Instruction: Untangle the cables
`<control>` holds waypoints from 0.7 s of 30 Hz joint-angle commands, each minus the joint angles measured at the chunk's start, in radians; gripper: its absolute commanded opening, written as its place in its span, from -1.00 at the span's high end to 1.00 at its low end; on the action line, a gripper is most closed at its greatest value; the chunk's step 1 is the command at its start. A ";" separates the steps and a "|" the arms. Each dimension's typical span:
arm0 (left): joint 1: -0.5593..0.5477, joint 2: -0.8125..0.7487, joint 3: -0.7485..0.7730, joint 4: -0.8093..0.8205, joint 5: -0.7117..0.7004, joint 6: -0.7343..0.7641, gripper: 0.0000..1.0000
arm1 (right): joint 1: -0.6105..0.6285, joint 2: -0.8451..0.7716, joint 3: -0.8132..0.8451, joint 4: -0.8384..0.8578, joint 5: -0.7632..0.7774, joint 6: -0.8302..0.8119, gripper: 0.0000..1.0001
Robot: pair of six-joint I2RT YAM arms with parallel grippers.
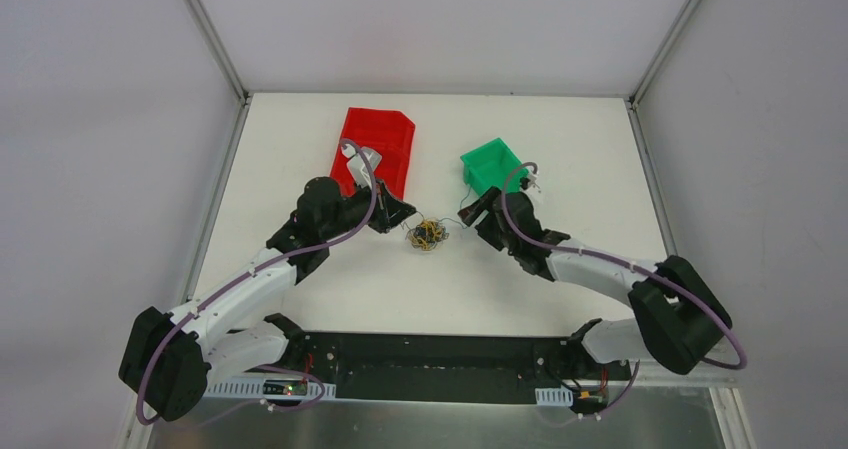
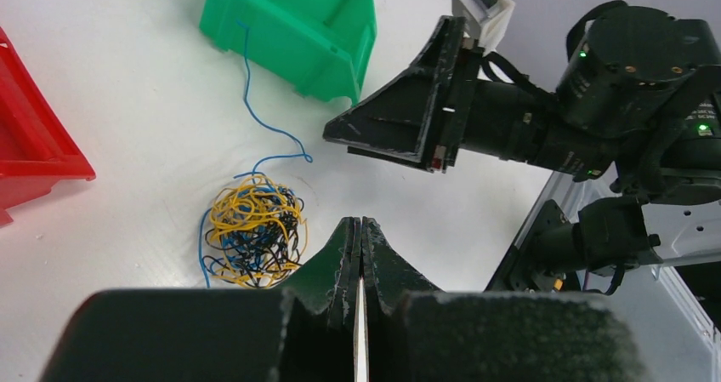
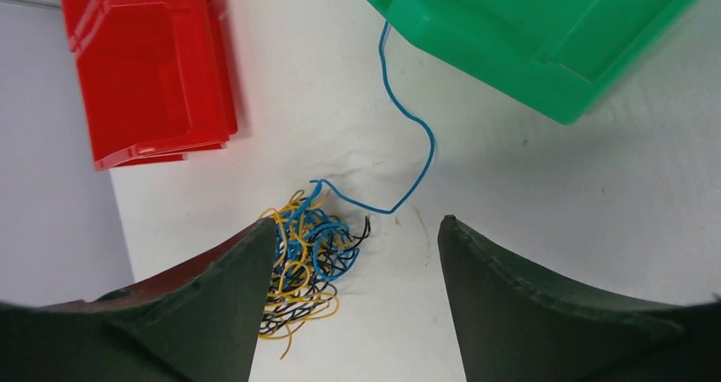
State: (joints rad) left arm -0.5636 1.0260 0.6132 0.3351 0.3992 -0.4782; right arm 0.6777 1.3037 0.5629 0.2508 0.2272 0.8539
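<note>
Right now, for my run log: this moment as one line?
left claw: shut | right claw: open, by cable clump | blue strand: out of clump toward green bin

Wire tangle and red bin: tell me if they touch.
Apart. The right wrist view shows bare white table between the wire tangle and the red bin; the top view agrees.

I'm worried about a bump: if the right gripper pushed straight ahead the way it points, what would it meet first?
Probably the loose blue wire trailing from the tangle, lying across the gap ahead of the open right gripper; the green bin sits beyond. Depth is unclear.
</note>
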 commanded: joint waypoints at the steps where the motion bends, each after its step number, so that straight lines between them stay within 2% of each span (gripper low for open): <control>1: -0.006 -0.018 0.008 0.052 -0.011 0.020 1.00 | 0.017 0.103 0.109 0.004 0.069 -0.054 -0.43; 5: -0.007 -0.017 0.009 0.053 -0.012 0.018 1.00 | 0.029 0.191 0.143 0.008 0.025 -0.018 -0.41; 9: -0.007 -0.018 0.008 0.052 -0.012 0.018 1.00 | 0.063 0.232 0.173 -0.007 0.094 -0.059 -0.41; 13: -0.007 -0.019 0.009 0.052 -0.010 0.017 1.00 | 0.071 0.270 0.193 -0.007 0.100 -0.075 -0.36; 15: -0.007 -0.018 0.008 0.052 -0.010 0.017 1.00 | 0.078 0.286 0.203 -0.008 0.115 -0.090 -0.24; 16: -0.007 -0.017 0.010 0.052 -0.010 0.016 1.00 | 0.081 0.292 0.207 -0.009 0.126 -0.097 -0.05; 18: -0.006 -0.016 0.011 0.049 -0.010 0.017 1.00 | 0.082 0.295 0.215 -0.029 0.156 -0.101 0.19; 21: -0.007 -0.016 0.010 0.050 -0.010 0.016 1.00 | 0.083 0.292 0.219 -0.054 0.199 -0.102 0.27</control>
State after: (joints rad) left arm -0.5636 1.0260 0.6132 0.3355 0.3885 -0.4782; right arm 0.7540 1.5955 0.7425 0.2211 0.3340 0.7712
